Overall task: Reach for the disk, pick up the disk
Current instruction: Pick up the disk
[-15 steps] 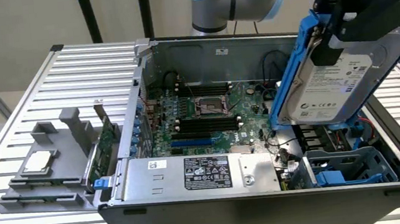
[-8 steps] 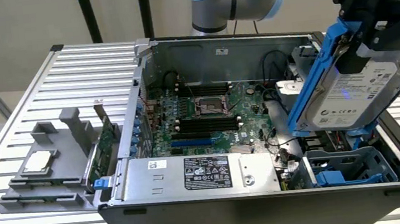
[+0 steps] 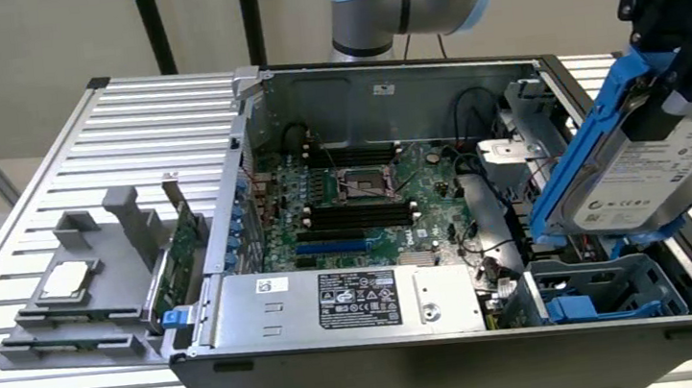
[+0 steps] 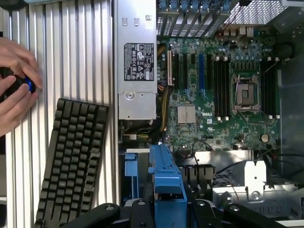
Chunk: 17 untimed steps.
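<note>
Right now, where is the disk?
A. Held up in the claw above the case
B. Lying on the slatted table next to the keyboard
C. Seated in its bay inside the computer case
A: the disk, in its blue frame, hangs tilted in the claw above the open computer case.

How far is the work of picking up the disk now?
Done: the silver-grey hard drive in blue plastic carrier rails hangs in the air above the open computer case, clear of the blue drive bay. In hand: the black gripper clamps the carrier. Left: nothing of the pickup appears undone.
</note>
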{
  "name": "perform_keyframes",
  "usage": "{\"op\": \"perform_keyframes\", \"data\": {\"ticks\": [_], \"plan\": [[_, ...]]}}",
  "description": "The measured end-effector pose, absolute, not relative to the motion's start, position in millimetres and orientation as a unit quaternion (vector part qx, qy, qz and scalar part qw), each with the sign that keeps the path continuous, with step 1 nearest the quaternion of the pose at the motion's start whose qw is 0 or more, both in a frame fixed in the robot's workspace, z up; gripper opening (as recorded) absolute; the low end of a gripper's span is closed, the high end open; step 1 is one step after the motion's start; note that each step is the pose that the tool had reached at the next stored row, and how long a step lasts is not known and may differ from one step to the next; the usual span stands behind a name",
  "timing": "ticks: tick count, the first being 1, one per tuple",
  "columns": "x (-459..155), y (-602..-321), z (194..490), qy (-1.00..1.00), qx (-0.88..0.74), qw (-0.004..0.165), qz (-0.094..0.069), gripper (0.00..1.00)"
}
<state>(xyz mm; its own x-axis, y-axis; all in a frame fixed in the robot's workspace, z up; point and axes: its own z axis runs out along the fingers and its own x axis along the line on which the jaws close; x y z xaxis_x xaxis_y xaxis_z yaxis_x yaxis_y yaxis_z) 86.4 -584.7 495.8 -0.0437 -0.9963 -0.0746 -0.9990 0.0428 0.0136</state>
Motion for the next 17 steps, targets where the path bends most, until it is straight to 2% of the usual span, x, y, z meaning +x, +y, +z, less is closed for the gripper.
{"op": "perform_keyframes", "data": {"ticks": [17], "plan": [[103,-594,473,0.710,-0.703,0.024,0.033,0.33]]}}
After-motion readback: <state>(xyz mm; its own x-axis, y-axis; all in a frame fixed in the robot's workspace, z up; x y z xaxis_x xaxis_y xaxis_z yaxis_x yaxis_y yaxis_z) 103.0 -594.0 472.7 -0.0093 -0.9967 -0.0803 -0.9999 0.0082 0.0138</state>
